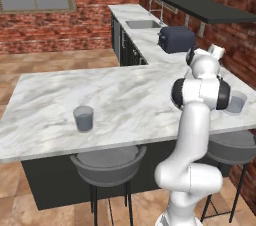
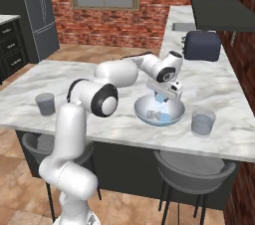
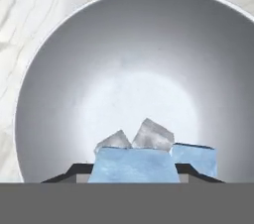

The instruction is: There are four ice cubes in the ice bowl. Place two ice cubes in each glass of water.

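Note:
My gripper [image 2: 161, 97] hangs just over the ice bowl [image 2: 143, 113], a wide pale bowl on the marble counter, and is shut on one pale blue ice cube [image 2: 160, 98]. In the hand view that ice cube [image 3: 134, 164] sits between the dark fingertips [image 3: 74, 171] of the gripper [image 3: 134, 172], above the bowl [image 3: 49, 69]. Three more ice cubes [image 3: 153, 135] lie on the bowl's floor. One glass of water [image 2: 203, 122] stands right of the bowl. The other glass [image 2: 46, 103] stands far to the left, near the front edge [image 1: 83, 118]. The arm hides the bowl in the left base view.
A dark toaster [image 2: 201, 45] stands on the counter behind the bowl, with a sink [image 1: 142, 24] farther back. Grey stools [image 2: 191, 169] are tucked under the counter's front edge. A dark shelf [image 1: 210, 7] juts from the brick wall.

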Available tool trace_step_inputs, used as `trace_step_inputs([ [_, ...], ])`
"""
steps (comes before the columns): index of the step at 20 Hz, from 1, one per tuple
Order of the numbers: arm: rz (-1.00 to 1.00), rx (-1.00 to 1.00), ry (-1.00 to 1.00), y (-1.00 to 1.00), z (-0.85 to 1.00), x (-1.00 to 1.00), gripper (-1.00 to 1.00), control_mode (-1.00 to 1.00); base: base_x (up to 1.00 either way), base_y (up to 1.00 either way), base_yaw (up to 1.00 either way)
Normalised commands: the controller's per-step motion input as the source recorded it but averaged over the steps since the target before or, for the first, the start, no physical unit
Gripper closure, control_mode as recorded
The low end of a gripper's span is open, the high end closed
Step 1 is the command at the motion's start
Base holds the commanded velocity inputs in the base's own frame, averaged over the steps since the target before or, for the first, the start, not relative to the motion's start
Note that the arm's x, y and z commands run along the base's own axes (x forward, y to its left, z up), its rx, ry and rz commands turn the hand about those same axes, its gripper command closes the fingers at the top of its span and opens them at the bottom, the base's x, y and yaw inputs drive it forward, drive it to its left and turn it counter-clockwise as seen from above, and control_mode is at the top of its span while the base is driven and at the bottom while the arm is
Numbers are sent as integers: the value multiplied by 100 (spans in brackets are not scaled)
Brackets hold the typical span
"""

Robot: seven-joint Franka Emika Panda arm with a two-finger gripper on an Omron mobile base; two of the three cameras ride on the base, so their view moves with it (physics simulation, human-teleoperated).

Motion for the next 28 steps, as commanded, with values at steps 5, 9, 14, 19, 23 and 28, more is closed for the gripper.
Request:
trace_step_inputs([
  [5, -9, -2, -4, 98, 72, -89, 100, -100, 0, 0, 0],
  [9, 0, -5, 0, 100, 82, -78, 100, -100, 0, 0, 0],
  [14, 0, -6, -13, 100, 11, -79, 100, -100, 0, 0, 0],
  [19, 17, -5, 2, 100, 3, -11, 100, -100, 0, 0, 0],
  [23, 10, -12, 17, 100, 16, 6, 100, -100, 0, 0, 0],
  [28, 6, -11, 17, 100, 22, 17, 100, -100, 0, 0, 0],
])
